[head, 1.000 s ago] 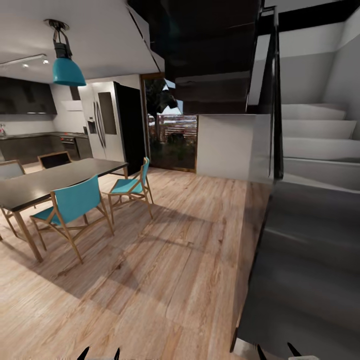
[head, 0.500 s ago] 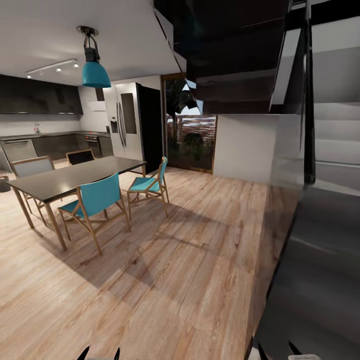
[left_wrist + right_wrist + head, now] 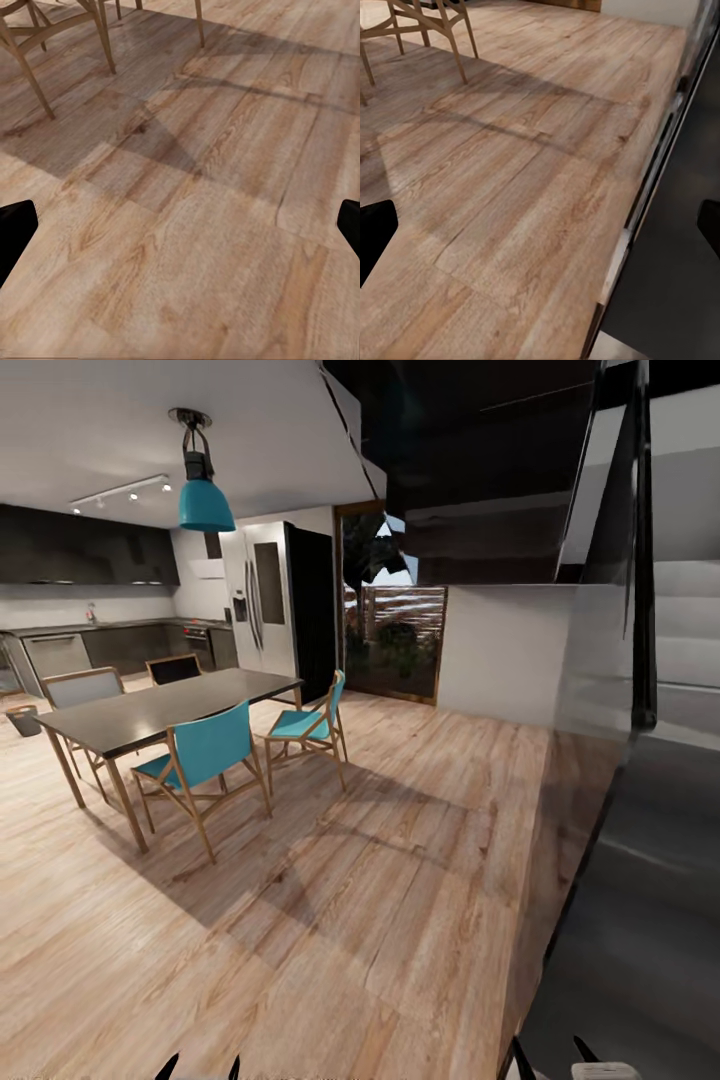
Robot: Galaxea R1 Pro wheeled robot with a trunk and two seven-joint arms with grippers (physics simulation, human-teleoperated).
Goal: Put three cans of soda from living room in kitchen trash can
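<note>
where floor ends, tash can (image 3: 22, 719) upright

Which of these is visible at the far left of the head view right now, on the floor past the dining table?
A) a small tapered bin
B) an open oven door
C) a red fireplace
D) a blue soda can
A: a small tapered bin stands on the pale wood floor at the far left edge, beyond the dark dining table, in front of the dark kitchen cabinets.
</note>
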